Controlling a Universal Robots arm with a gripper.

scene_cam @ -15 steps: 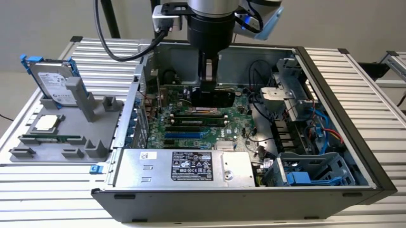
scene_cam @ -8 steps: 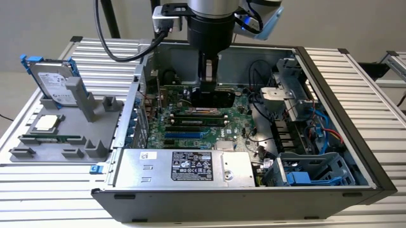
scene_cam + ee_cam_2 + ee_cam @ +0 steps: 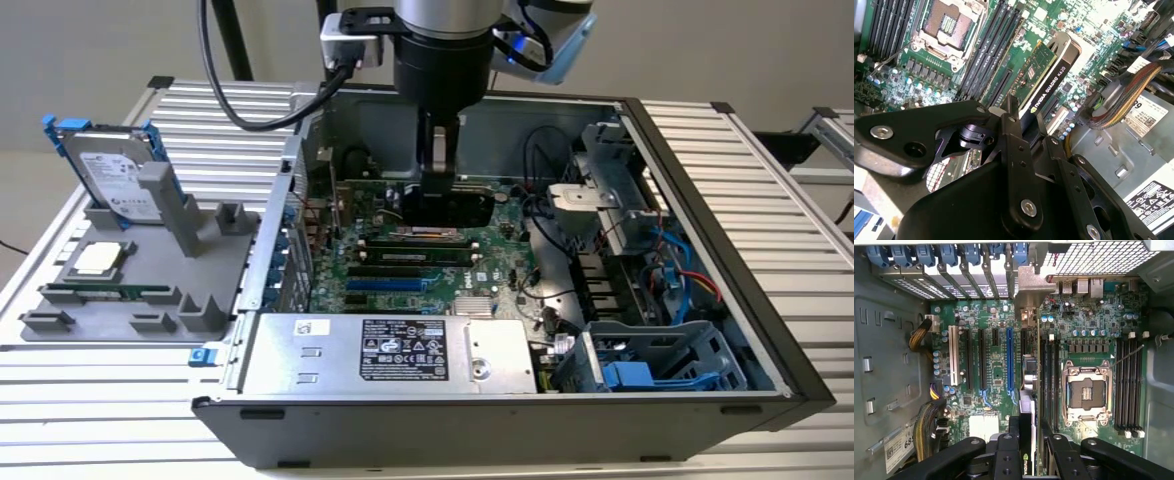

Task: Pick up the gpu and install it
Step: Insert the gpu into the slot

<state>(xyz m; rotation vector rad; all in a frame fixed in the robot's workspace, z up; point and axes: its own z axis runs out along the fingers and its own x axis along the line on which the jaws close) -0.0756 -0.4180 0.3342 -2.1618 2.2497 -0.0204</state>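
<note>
One gpu (image 3: 1046, 82) in play, pinched on edge in the gripper (image 3: 439, 205) and hanging over the motherboard (image 3: 994, 370) inside the open case (image 3: 707, 150). I'd say it's light and stiff but fragile, so holding the black cooler block rather than bare board makes sense. Outside on the grey rack (image 3: 120, 300) I count one hard drive (image 3: 114, 175).

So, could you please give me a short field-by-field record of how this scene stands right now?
Hand: the hand is shut on the thin green graphics card with black cooler
Card position: inside the open black computer case, above the green motherboard, edge-on in both wrist views
Seating: cannot tell whether it is in a slot
Processor socket: silver, open
Outside the case: silver hard drive with blue rails upright on a grey holder
</note>
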